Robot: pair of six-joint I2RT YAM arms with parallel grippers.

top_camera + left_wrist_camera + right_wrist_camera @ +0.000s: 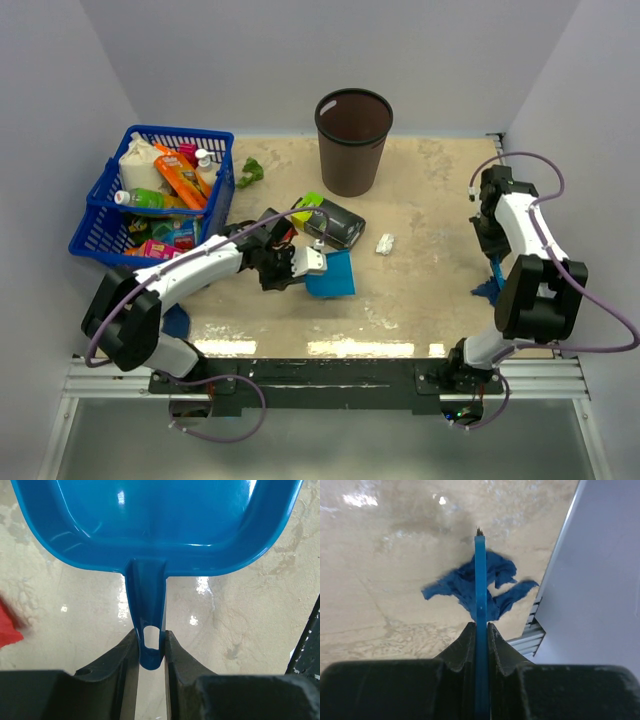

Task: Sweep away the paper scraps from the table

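My left gripper (300, 266) (150, 647) is shut on the handle of the blue plastic dustpan (331, 273) (160, 525), which is held above the table (430, 300) near its middle. My right gripper (493, 260) (480, 630) is shut on a thin blue brush handle (479, 580) by the table's right edge, just over a blue paper scrap (487, 291) (455, 587). A white scrap (385, 243) lies right of the dustpan. A green scrap (249, 172) lies near the basket. A red scrap (7, 625) shows left of the dustpan. Another blue scrap (176, 322) lies by the left arm's base.
A black-and-lime box (332, 221) lies just behind the dustpan. A dark waste bin (353, 140) stands at the back centre. A blue basket (100, 200) full of bottles and packets stands at the back left. A grey wall (600, 580) and metal rail run close beside the right gripper.
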